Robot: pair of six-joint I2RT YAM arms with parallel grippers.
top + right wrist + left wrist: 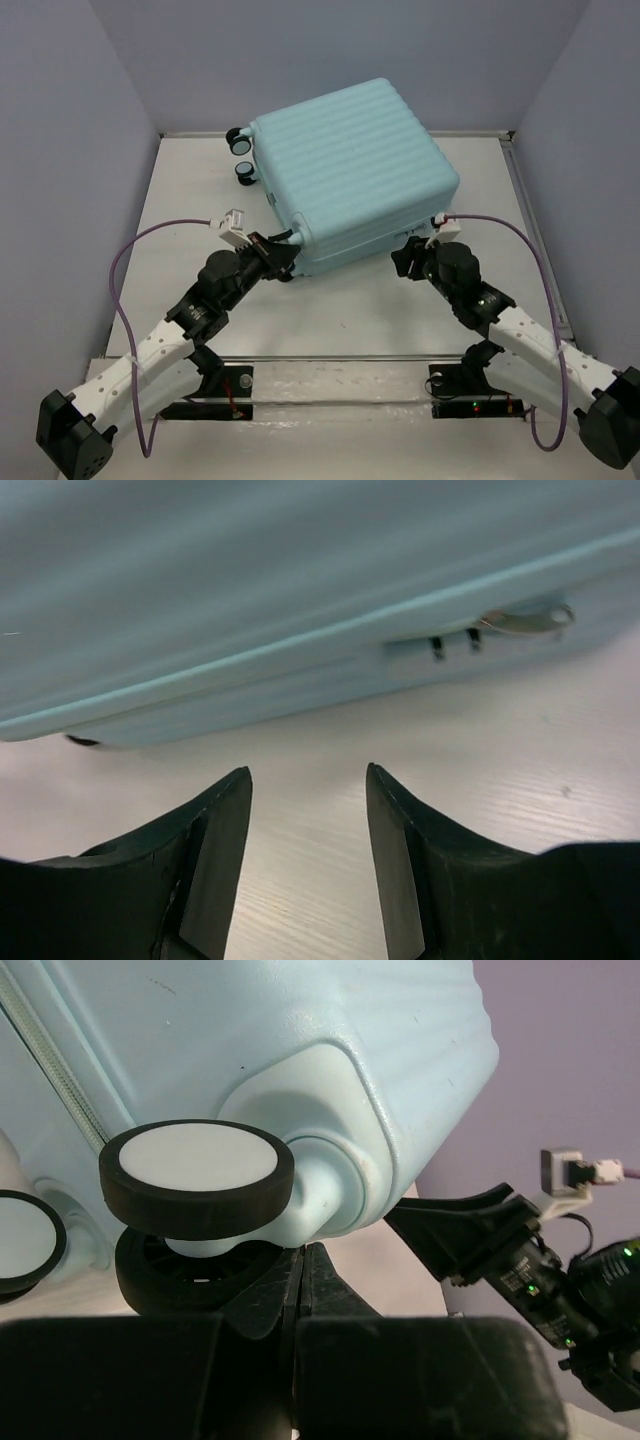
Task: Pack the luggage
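The luggage (350, 180) lies shut on the white table (360, 320), two casters (241, 155) at its far-left end. The left gripper (302, 1265) is clamped closed, touching the corner caster (195, 1175) above it; the right gripper (308, 775) stands partly open, empty, facing the shell

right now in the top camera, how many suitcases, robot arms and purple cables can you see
luggage: 1
robot arms: 2, the left arm and the right arm
purple cables: 2, one on the left and one on the right
total: 5
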